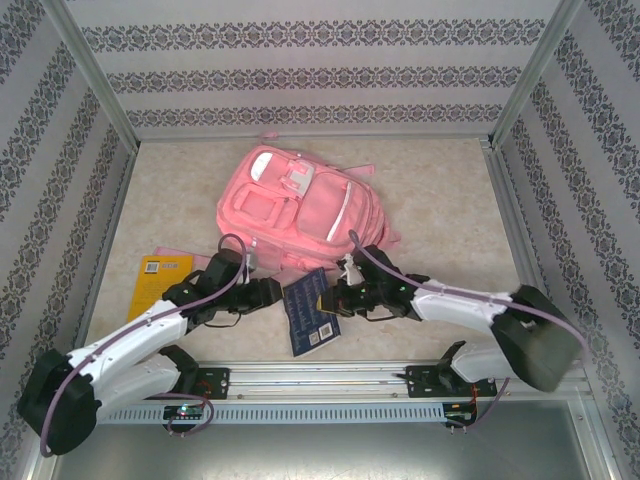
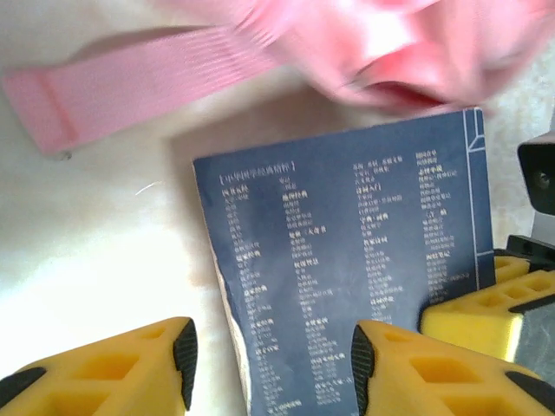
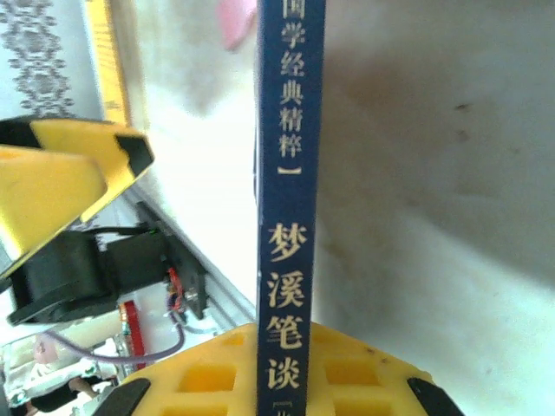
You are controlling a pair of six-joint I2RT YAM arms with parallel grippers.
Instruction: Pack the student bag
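right end effector (image 1: 338, 297) clamped on blue book (image 1: 308, 310), held on edge just off the student bag (image 1: 300, 205) near side. left end effector (image 1: 270, 292) open, same side. Bag's long axis runs across in front of both; probably a straight-ahead insert.

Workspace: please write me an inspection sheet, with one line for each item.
Surface: beige mottled table.
Job's things: pink student bag lying flat at centre; blue book between the arms, in front of it; yellow book at left.
Clutter: nothing seen.
Jaws: left jaws open, facing the blue cover; right jaws shut on the spine.
Cables: purple cable along each arm.
Surroundings: patterned walls; metal rail at near edge.
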